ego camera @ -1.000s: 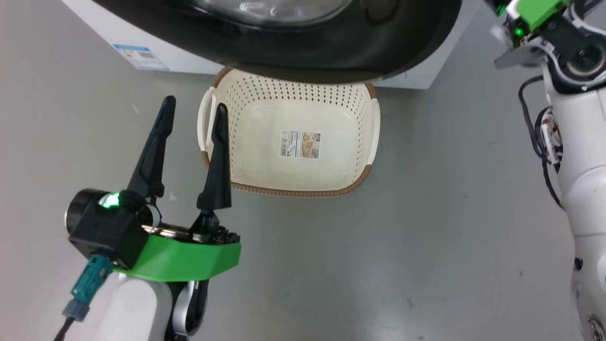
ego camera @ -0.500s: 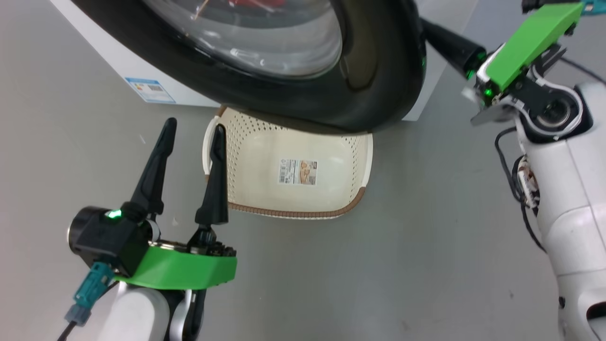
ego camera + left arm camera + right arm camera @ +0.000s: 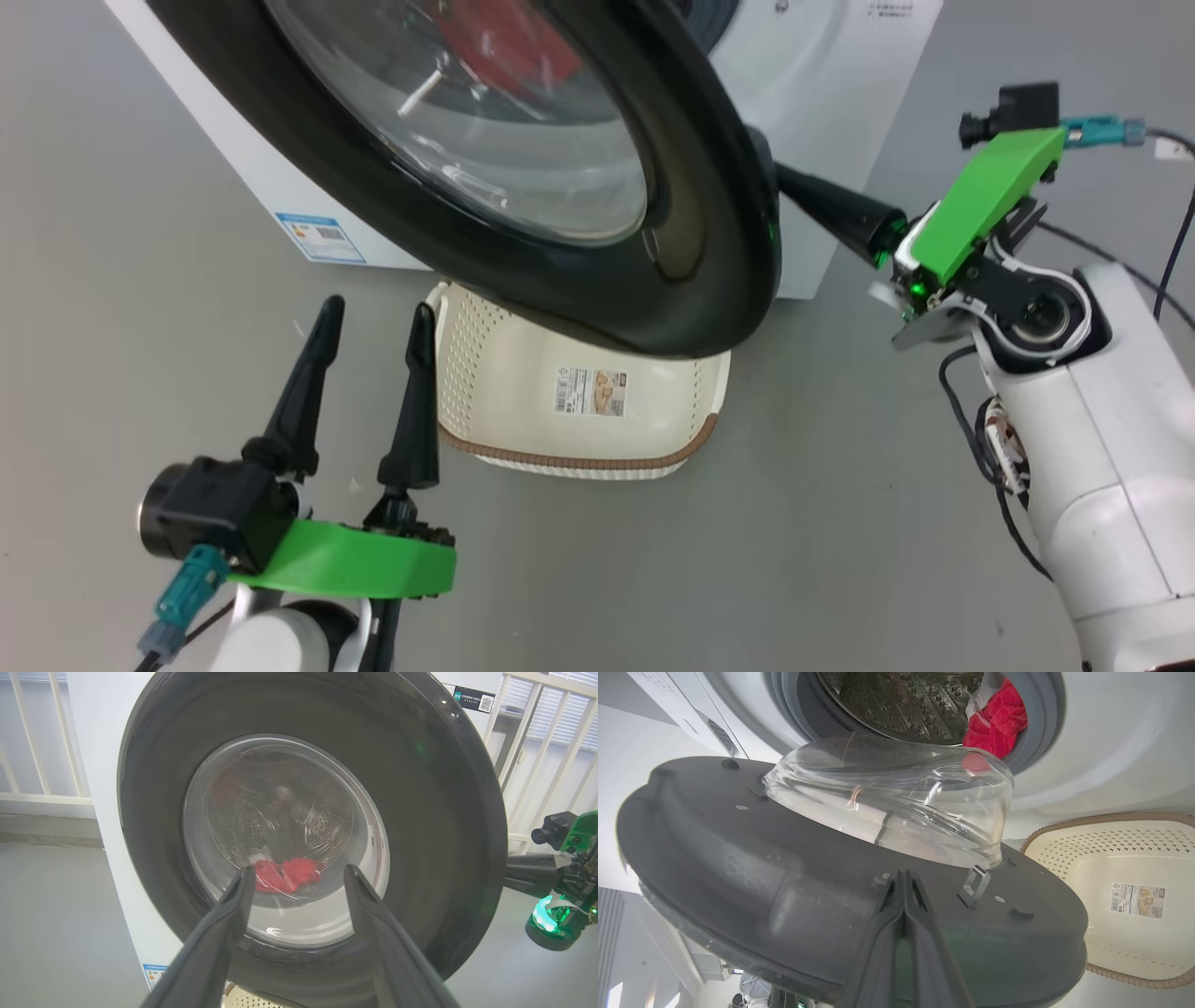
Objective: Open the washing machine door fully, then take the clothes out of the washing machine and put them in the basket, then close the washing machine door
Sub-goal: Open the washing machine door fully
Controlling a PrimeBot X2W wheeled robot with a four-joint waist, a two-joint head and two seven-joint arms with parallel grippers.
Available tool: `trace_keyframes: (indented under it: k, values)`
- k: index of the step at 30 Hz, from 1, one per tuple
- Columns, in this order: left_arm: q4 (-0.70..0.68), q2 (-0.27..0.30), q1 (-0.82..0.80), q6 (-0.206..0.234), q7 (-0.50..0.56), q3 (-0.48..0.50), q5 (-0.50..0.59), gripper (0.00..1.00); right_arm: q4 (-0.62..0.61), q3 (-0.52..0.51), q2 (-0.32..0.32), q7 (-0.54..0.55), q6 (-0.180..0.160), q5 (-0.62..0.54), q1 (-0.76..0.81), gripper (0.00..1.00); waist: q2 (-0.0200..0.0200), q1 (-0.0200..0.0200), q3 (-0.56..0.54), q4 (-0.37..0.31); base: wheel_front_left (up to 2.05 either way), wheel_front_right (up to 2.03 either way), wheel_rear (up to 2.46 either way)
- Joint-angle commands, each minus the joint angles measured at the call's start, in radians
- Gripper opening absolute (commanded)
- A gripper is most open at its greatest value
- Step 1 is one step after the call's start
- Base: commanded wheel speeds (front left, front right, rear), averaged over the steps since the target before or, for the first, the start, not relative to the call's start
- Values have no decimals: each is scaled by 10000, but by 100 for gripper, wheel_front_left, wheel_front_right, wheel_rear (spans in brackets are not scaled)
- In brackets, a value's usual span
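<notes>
Swinging wider than a second ago, door (image 3: 709, 233) is pushed by shut right fingers (image 3: 831, 210) behind its rim, left fingers (image 3: 303, 401) wide beside basket (image 3: 579, 457), clothes (image 3: 997, 721) still in drum (image 3: 901, 700), so opening isn't finished.

Prob. test lab: bare grey floor (image 3: 840, 523), white railing (image 3: 46, 798), lone washing machine (image 3: 840, 93).
</notes>
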Motion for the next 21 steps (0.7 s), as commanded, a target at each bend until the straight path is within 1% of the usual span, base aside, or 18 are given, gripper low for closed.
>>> trace_keyframes:
  k: [1,11,21]
  values:
    - [-183,282,71,85,33,364,-43,100,-410,248,258,98,77,127,156,0,0,0,-219,90,0,0,0]
    - [-125,334,420,252,142,363,-107,100,-962,658,332,455,77,530,904,0,0,0,-632,362,0,0,0]
    - [-52,339,674,383,201,346,-197,100,-1423,1079,363,669,77,761,1673,0,0,0,-1052,788,0,0,0]
